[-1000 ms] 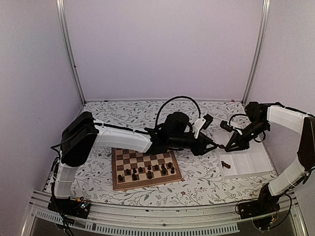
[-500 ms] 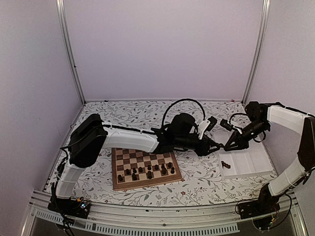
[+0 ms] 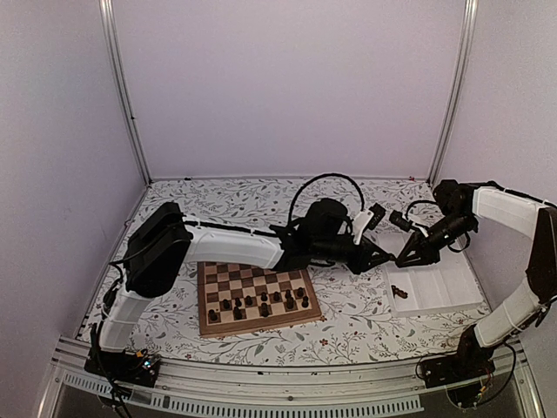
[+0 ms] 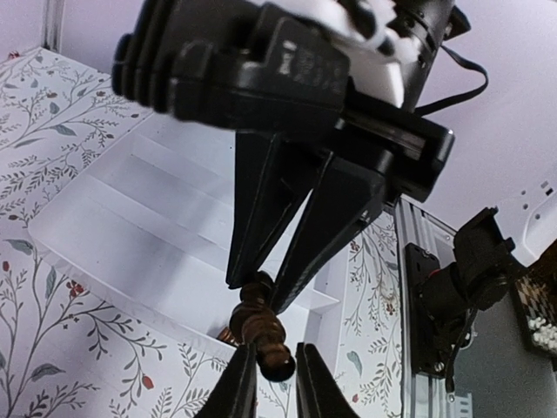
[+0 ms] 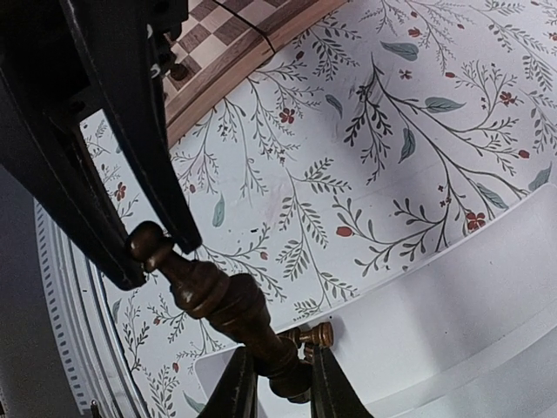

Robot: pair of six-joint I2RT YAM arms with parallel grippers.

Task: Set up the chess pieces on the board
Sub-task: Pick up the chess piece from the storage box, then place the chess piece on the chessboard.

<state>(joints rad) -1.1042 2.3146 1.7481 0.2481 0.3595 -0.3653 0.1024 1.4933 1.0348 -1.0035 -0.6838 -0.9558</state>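
A dark brown chess piece (image 3: 396,259) hangs in the air over the left edge of the white tray (image 3: 444,287), held from both ends. My right gripper (image 5: 278,361) is shut on its wide base (image 5: 291,370). My left gripper (image 4: 274,353) pinches its round top (image 4: 277,359). From above, the left gripper (image 3: 389,259) and right gripper (image 3: 403,259) meet tip to tip. The board (image 3: 228,329) lies to the left with several dark chess pieces (image 3: 261,302) on its near rows.
Small brown pieces (image 3: 399,292) lie in the tray's near-left compartment, one of them (image 5: 315,335) just below the held piece. The left arm stretches across above the board's far edge. Floral tablecloth (image 3: 357,305) covers the table between board and tray.
My left arm has reached further right to meet the right gripper, and its fingers have closed onto the top of the piece. The right gripper has stayed in place.
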